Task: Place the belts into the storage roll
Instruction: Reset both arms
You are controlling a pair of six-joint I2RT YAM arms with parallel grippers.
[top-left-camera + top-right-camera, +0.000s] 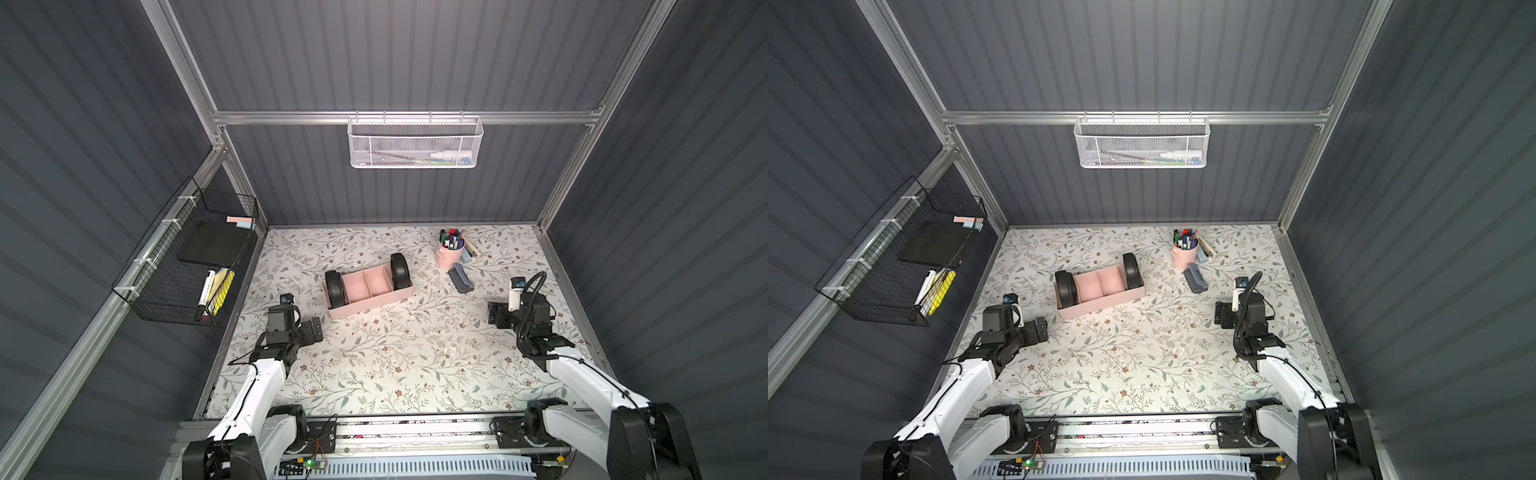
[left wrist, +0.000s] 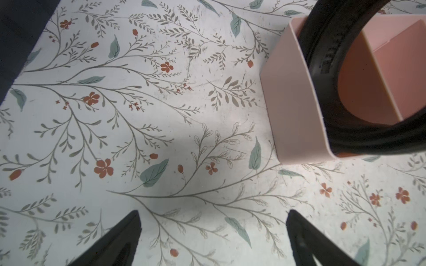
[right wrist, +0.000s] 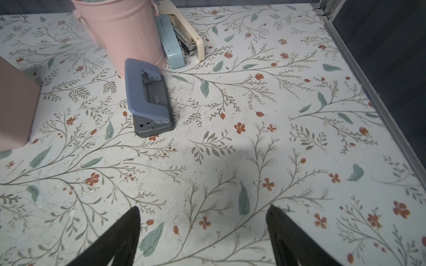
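Pink plastic storage roll (image 1: 374, 304) (image 1: 1106, 302), a long tray w/ four square compts, lies at a slant mid-tabletop. Both belts are in it. One black leather-like strap, coiled like a tyre (image 1: 336, 289) (image 1: 1066, 287), stands on edge in the end compt on the robot's left. The 2nd black coil (image 1: 400, 271) (image 1: 1132, 270) stands on edge in the opposite end compt. Each pokes up above the tray rim.

L fingers (image 2: 124, 235), black and tapered, are spread wide over the bare floral tabletop (image 1: 395, 365), gripping nothing. They sit near the tray's left end but apart from it. In the L wrist view the tray's end wall (image 2: 292, 103) and the coil inside it (image 2: 318, 57) lie ahead and off to one side, not btwn the fingers.

R fingers (image 3: 124, 230) are also spread wide w/ only tabletop btwn them, well apart from the tray's right end. Just a corner of the tray (image 3: 13, 103) shows at the edge of the R wrist view, and the coil at that end is out of that view.

Round pink metal cup of markers (image 1: 449, 255) (image 3: 124, 34) stands beyond the tray's right end, toward the back wall. Blue-grey hole punch (image 1: 460, 279) (image 3: 148, 99) lies just beside the cup, btwn the tray's right end and the R fingers. Light-blue stapler (image 3: 173, 43) and cream stapler (image 3: 184, 25) lie on the cup's far side from the tray.
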